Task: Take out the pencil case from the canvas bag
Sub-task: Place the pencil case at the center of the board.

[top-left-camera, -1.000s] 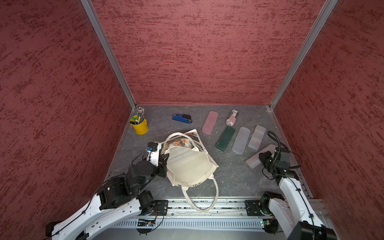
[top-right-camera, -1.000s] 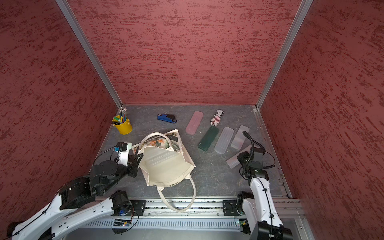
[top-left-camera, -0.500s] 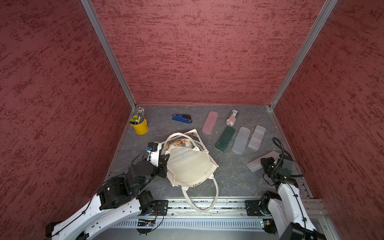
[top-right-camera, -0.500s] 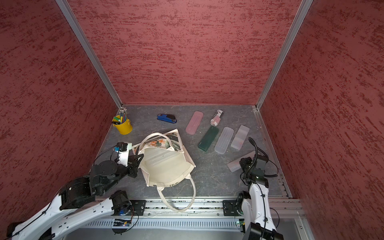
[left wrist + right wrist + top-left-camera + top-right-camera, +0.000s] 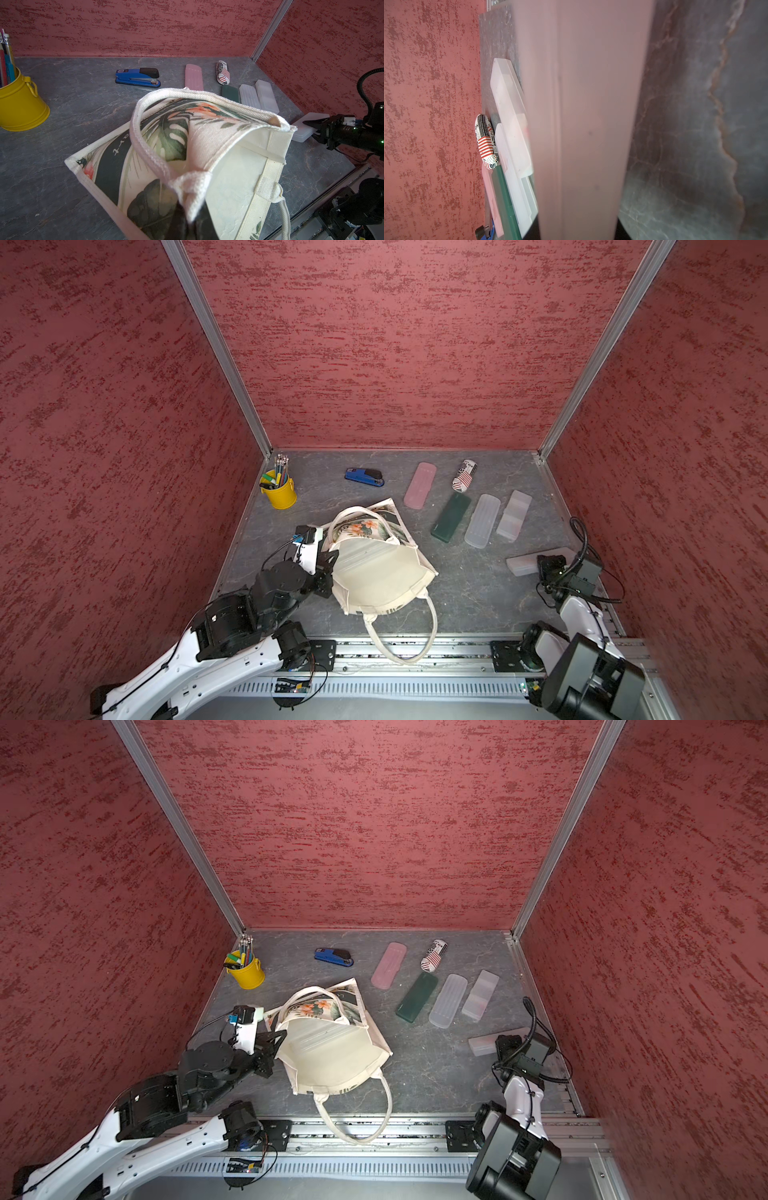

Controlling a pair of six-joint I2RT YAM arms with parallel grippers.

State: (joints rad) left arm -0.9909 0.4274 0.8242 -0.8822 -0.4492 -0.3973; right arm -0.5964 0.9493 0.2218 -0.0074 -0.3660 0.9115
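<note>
The pencil case (image 5: 523,565) is clamped outside the canvas bag (image 5: 374,572) by the right gripper (image 5: 309,129), the bag's rim pinched by the left gripper (image 5: 331,560); only release is judged left.

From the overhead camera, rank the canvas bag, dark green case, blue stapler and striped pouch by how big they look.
In a top view:
1. canvas bag, clearly largest
2. dark green case
3. blue stapler and striped pouch: too alike to rank
</note>
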